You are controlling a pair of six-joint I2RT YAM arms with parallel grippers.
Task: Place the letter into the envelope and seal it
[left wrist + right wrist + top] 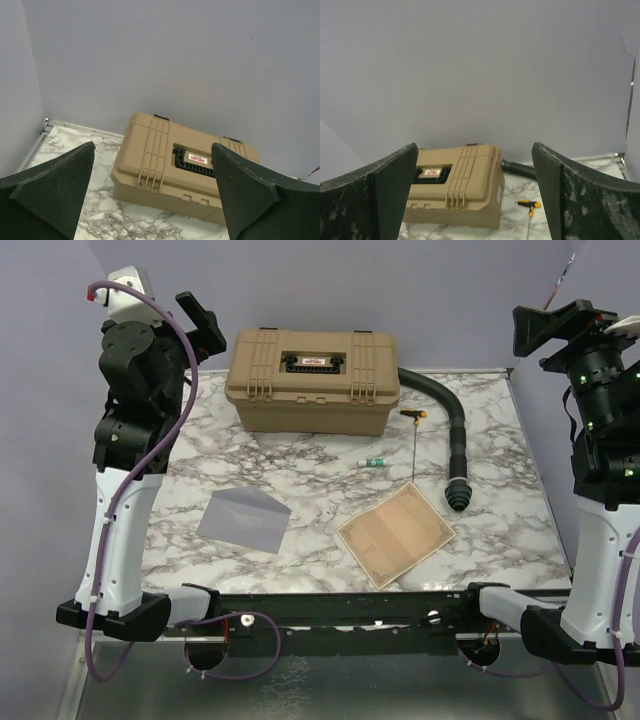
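Note:
The tan-brown letter (395, 534) lies flat and turned at an angle on the marble table near the front, right of centre. The grey-lavender envelope (243, 519) lies flat to its left, flap side hard to make out. My left gripper (200, 320) is raised at the far left, open and empty; its view shows only the tan case between the spread fingers (55, 190). My right gripper (545, 328) is raised at the far right, open and empty, fingers (580, 195) wide apart. Letter and envelope are out of both wrist views.
A closed tan case (313, 379) stands at the back centre, also in the left wrist view (185, 172) and the right wrist view (457, 187). A black corrugated hose (452, 440) curves at its right. A yellow-handled tool (414, 425) and a small green-capped tube (373, 462) lie between.

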